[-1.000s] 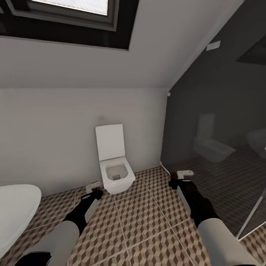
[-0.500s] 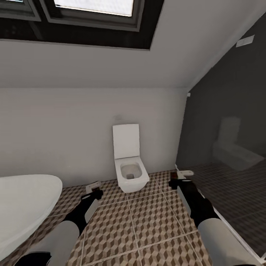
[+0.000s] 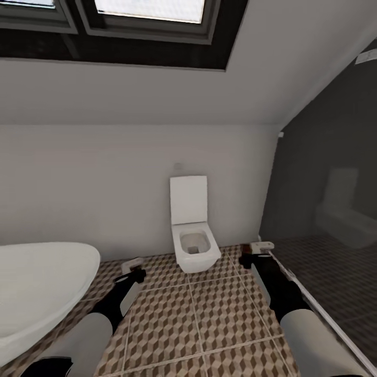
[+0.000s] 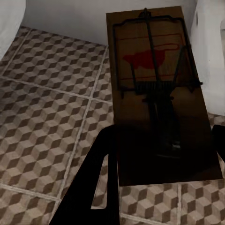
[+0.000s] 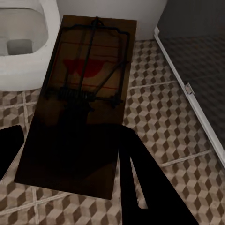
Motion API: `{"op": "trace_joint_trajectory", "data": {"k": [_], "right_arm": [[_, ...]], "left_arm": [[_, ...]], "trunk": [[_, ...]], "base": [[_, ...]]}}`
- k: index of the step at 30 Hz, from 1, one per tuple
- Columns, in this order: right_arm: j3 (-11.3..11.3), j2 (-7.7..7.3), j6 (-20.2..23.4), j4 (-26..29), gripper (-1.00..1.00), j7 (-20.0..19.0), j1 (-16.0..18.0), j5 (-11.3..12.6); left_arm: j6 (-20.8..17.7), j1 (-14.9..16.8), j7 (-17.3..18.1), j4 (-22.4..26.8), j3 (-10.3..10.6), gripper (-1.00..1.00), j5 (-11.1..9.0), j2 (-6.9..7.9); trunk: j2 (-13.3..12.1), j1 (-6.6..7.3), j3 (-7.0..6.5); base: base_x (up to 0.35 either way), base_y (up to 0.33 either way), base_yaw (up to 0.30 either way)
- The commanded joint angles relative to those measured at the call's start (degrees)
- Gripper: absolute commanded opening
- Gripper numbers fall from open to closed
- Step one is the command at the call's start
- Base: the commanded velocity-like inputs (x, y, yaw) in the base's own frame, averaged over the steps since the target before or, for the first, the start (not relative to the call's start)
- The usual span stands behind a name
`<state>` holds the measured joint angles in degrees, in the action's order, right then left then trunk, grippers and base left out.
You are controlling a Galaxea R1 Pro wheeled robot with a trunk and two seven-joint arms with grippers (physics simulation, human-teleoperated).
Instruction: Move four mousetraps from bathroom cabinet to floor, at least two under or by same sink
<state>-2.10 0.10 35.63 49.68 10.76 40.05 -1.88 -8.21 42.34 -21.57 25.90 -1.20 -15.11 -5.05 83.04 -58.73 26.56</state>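
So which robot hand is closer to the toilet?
The right, though only by a little. The right end effector is just beside the toilet on its right, holding a mousetrap. The left end effector is farther off, nearer the bathtub.

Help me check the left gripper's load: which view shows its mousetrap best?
Left wrist view: the mousetrap shows large, wire and red spot plain, between the left gripper's fingers. In the head view it is a dark brown sliver.
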Motion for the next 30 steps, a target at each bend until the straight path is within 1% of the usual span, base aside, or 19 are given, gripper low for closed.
{"op": "trace_joint_trajectory", "data": {"k": [1, 30], "right_arm": [[-0.09, -0.02, 0.33, 0.07, -1.0, 0.05, 0.03, -0.03], [-0.09, -0.02, 0.23, 0.06, -1.0, 0.05, 0.03, -0.05]], "left_arm": [[-0.32, 0.02, -0.14, 0.12, -0.12, -1.0, -0.1, -0.04], [-0.32, 0.02, -0.14, 0.2, -0.12, -1.0, -0.1, -0.05]], "trunk": [[0.04, 0.0, 0.07], [0.04, 0.0, 0.07]], "base": [[0.0, 0.0, 0.276], [0.0, 0.0, 0.283]]}}
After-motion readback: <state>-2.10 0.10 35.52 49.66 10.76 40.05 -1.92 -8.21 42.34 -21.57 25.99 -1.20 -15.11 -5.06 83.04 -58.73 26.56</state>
